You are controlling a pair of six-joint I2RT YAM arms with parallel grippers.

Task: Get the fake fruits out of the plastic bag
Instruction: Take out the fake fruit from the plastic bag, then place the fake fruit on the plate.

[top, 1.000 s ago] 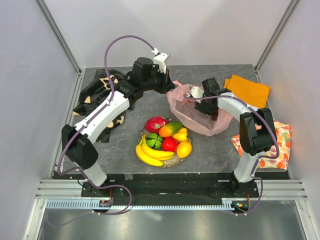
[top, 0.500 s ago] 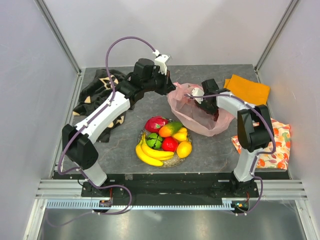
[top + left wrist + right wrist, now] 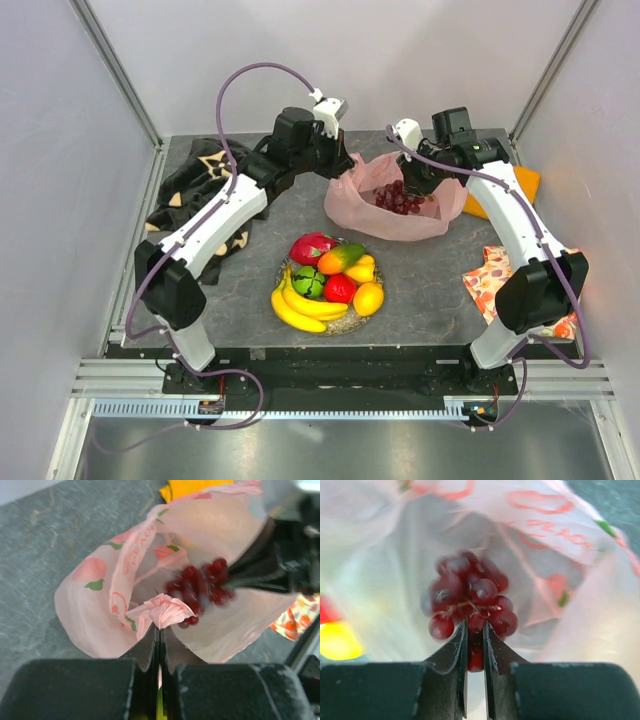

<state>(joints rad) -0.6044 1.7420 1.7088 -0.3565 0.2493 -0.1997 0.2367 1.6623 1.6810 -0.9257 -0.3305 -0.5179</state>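
Step in hand: getting the last visible fruit out of the bag.

Left side: my left end effector (image 3: 338,168) is pinched fully closed on a crumpled fold of the bag (image 3: 385,218) at its far-left rim, holding the mouth up and open. The bag lies at the back of the counter (image 3: 420,300), behind the plate (image 3: 347,324).

Centre: the other fruits (image 3: 325,280) are heaped on the plate: bananas, a dragon fruit, a green ball, an apple and yellow-orange pieces.

Right side: my right end effector (image 3: 422,186) has its jaws narrow, clamped on the upper part of the grapes (image 3: 399,197). The bunch sits at the bag's mouth, over the pink film.

Next move, as I judge it: lift the bunch clear of the rim and carry it to the plate while the left pinch keeps the bag from following. The film may cling.

Views:
- The overhead view gives the layout of plate, bag and both arms.
- The left wrist view shows the pinched fold (image 3: 162,611) and the orange cloth (image 3: 192,486) behind.
- The right wrist view shows the jaws closed high on the bunch (image 3: 470,600); I cannot tell there whether they grip stem or grape.
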